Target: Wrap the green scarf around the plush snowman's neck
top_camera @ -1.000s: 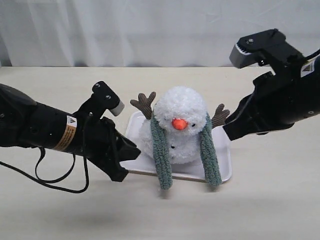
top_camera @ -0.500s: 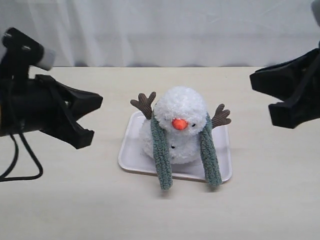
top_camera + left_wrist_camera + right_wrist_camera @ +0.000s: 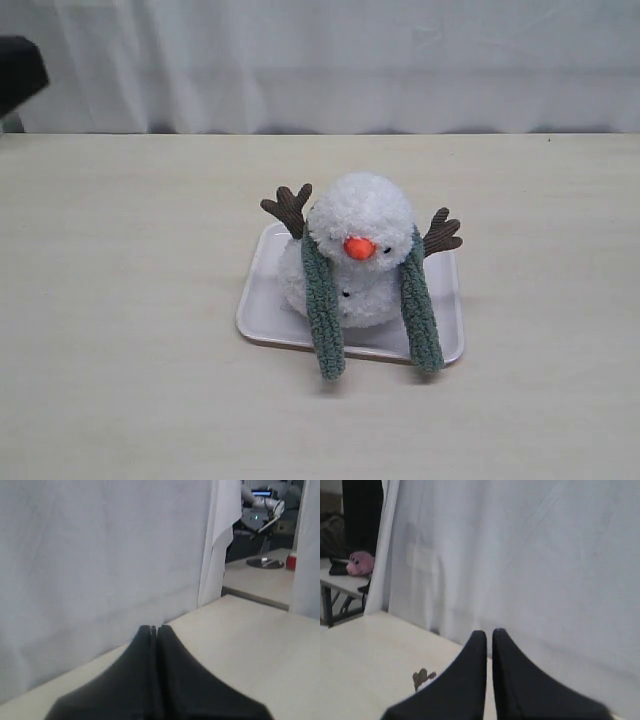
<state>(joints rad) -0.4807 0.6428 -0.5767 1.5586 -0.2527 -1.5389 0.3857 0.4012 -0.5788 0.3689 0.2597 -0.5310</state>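
Note:
The plush snowman (image 3: 360,212) sits upright on a white tray (image 3: 262,300) in the middle of the table. The green scarf (image 3: 322,300) lies around the snowman's neck, and its two ends hang down the front on either side of the orange nose, reaching past the tray's front edge. Neither gripper touches it. My left gripper (image 3: 154,628) is shut and empty, facing the curtain. My right gripper (image 3: 489,632) is also shut with nothing in it; one brown antler arm (image 3: 422,677) shows beside its finger. In the exterior view only a dark piece of the left arm (image 3: 18,72) shows at the top left corner.
A white curtain (image 3: 330,60) hangs behind the table's far edge. Through a gap in it the left wrist view shows another table (image 3: 260,577) with a red object. The right wrist view shows a pink plush (image 3: 360,562) on a bench beyond the curtain.
Both arms have pulled back from beside the snowman, upward and outward, nearly out of the exterior view. The snowman, scarf and tray have not moved.

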